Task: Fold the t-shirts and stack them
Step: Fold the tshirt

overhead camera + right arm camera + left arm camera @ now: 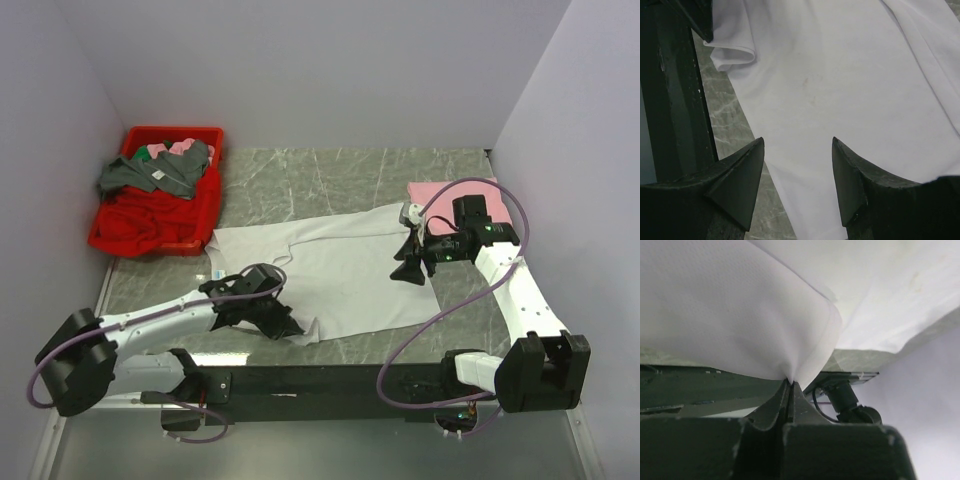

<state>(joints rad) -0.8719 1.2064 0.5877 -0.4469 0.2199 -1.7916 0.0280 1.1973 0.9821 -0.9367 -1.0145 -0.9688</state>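
We see a robotics lab test cell: plain pale walls (300,70) box in a grey marble-patterned bench (330,180). A cabled left arm (160,325) and right arm (515,300) stand bolted to a black rail (320,385), and a red bin (172,130) holds heaped clothes (150,175).

A: T-shirts laid out?
B: Two. One white t-shirt (345,270) at centre, one pink t-shirt (440,192) at 2 o'clock.
A: Bins?
B: One red bin (207,212), 10 o'clock. In it: one grey garment (150,176), one red garment (135,215), a pink scrap (184,147), a green scrap (146,153). Can't count more.
A: Arms?
B: Two: left arm (160,322), right arm (515,300).
A: Grippers?
B: Two: left gripper (293,327) at 7 o'clock, right gripper (408,272) at 3.
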